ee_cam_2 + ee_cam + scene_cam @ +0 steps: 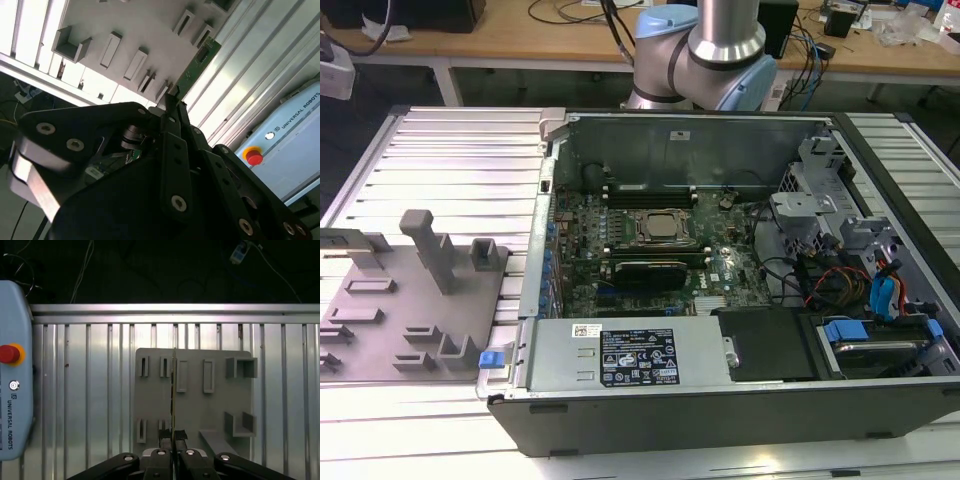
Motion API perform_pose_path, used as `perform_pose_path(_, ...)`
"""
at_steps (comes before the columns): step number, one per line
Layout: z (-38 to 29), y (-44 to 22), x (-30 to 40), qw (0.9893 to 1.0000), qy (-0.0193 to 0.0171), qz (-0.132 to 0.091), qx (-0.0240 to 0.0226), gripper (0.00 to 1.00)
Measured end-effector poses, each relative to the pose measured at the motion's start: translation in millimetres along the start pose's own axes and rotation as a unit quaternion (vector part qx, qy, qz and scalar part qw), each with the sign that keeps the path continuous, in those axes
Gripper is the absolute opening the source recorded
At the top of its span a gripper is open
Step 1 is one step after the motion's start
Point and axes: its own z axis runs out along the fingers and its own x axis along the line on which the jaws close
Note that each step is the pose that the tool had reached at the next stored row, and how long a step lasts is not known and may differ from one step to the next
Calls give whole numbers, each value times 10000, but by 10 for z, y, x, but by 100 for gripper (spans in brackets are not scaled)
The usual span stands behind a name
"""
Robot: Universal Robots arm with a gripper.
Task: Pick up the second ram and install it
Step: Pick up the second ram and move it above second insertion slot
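Fingers [165,434] of gripper [173,436] clamped on RAM stick [174,390]. Stick seen edge-on in first wrist view, its long axis running out past the fingertips, held above grey holder tray [192,405]. Open computer case [720,250] beside tray.

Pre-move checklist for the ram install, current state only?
1. Grip: pincer shut on ram: ok.
2. Alignment: ram straight in the grip, seen edge-on in the first wrist view: ok.
3. Clearance: ram free of the gray tray slots: ok.
4. Access: computer case open on top: ok.
5. Target: free memory slot on the motherboard: cannot tell.
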Motion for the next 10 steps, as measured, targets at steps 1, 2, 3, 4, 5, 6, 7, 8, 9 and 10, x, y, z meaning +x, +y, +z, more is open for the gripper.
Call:
perform_pose_path(1, -9, 0, -1, 10000, 0, 0, -2, 13)
perform_pose_path(2, -14, 0, -1, 10000, -1, 0, -1, 13)
perform_pose_path(3, -20, 1, -1, 10000, 0, 0, -1, 13)
perform_pose_path(4, -25, 1, -2, 10000, 0, 0, -2, 13)
perform_pose_path(5, -32, 1, -2, 10000, 0, 0, -2, 13)
perform_pose_path(6, -43, 2, -2, 10000, 0, 0, -2, 13)
perform_pose_path(7, -62, 2, -3, 10000, 1, 0, -4, 13)
perform_pose_path(8, -83, 3, -3, 10000, 0, 0, -3, 13)
perform_pose_path(9, -125, 5, -3, 10000, -4, 0, -3, 13)
perform_pose_path(10, -159, 8, -5, 10000, -21, 0, -2, 13)
